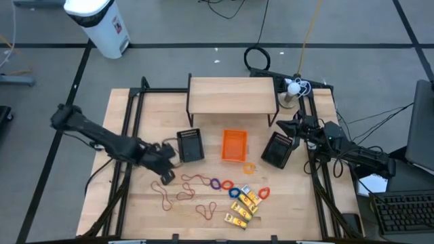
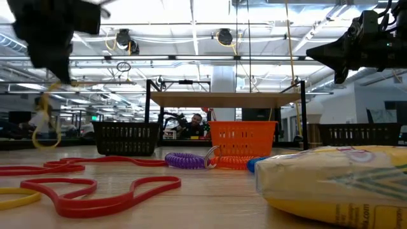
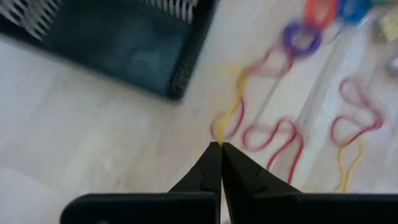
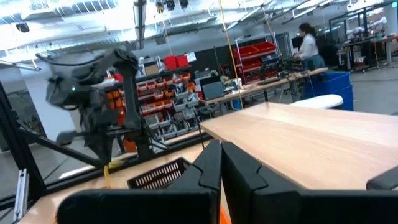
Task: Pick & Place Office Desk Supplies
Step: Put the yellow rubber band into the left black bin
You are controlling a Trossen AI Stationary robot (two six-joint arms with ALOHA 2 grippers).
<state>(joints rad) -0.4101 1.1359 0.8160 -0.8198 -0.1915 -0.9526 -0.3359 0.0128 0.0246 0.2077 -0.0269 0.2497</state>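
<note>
1. Overall, the wooden table [image 1: 135, 210] carried a low wooden shelf [image 1: 232, 93] at its far side, with three small baskets in a row in front of it.
2. Two of them were black, a left black basket [image 1: 190, 145] and a right black basket [image 1: 278, 149], and an orange basket [image 1: 234, 146] sat between them.
3. At the left, the left arm reached in, and the left gripper [image 1: 165, 173] was raised above the table just near the left black basket. Its fingers [image 3: 208, 168] were pressed together on a thin yellow rubber band [image 3: 229, 114], which hung down from the tips.
4. At the right, the right gripper [image 1: 288, 125] waited above the right black basket, its fingers [image 4: 211, 165] pressed together on nothing.
5. Red rubber bands [image 1: 182, 193] lay loose on the near part of the table, below the left gripper.
6. Beside them to the right lay a purple ring [image 1: 215, 184], a blue ring [image 1: 234, 192] and a red ring [image 1: 264, 193].
7. Yellow packets [image 1: 243, 209] lay heaped just near the rings, close to the front edge.
</note>
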